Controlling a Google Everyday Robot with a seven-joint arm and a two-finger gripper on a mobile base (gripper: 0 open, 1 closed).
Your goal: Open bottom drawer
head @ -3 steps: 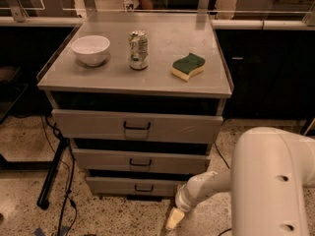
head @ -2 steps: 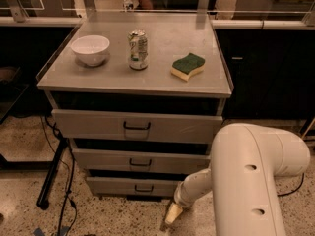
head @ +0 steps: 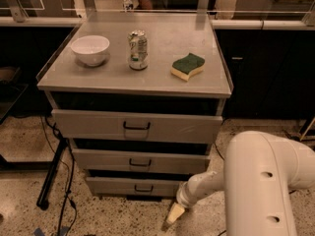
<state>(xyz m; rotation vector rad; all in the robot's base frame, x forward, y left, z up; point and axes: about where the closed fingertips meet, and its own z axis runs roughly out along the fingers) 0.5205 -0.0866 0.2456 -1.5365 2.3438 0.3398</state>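
The bottom drawer [head: 113, 185] is the lowest and narrowest of three grey metal drawers in the cabinet, with a small dark wire pull [head: 143, 188] at its centre. It looks shut. My gripper [head: 171, 216] hangs low at the end of the white arm [head: 261, 181], just above the floor, to the right of and below the drawer's pull. It touches nothing.
The middle drawer [head: 140, 161] and top drawer [head: 135, 126] sit above. On the cabinet top [head: 162, 38] stand a white bowl [head: 90, 48], a can [head: 138, 49] and a green-yellow sponge [head: 187, 66]. Dark cables and a black stand leg [head: 51, 173] lie on the speckled floor at left.
The view has not shifted and the white arm still fills much of the lower right. The gripper stays low near the bottom drawer's right side. The drawers have not moved.
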